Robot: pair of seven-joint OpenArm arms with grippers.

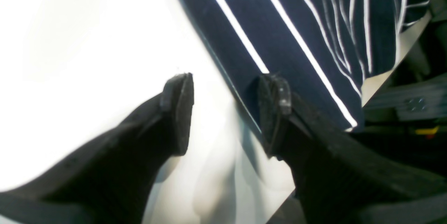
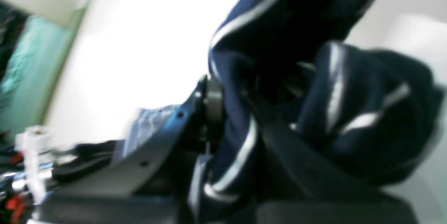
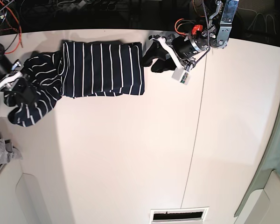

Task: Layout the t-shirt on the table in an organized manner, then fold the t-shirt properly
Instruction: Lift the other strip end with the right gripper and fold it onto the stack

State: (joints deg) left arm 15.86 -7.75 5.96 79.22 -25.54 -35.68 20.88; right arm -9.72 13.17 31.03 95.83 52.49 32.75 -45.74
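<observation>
The shirt (image 3: 102, 69) lies along the far edge of the white surface (image 3: 130, 154), toward the left in the base view. Its main body is spread as a flat, roughly rectangular block with the white stripes running across its short way. The left end is not flat: it is bunched into a rumpled heap (image 3: 30, 100) that curls down toward the near side.

The right tool (image 3: 19, 89) sits in that heap, at the left edge of the base view. Its wrist view, blurred, shows navy striped cloth (image 2: 237, 119) wrapped around and between its fingers, so it is closed on the shirt, with folds of fabric bulging to either side.

The left tool (image 3: 151, 59) is at the other end, just beside the shirt's straight right edge. In its wrist view the two dark fingers (image 1: 178, 112) stand wide apart with nothing between them: one is over bare white surface, the other at the hem of the striped cloth (image 1: 297, 42). Whether that finger touches the fabric I cannot tell.

A thin dark seam (image 3: 196, 116) runs across the surface to the right of the shirt, well apart from it. A grey cloth (image 3: 2, 154) lies at the left edge, below the heap and apart from it.
</observation>
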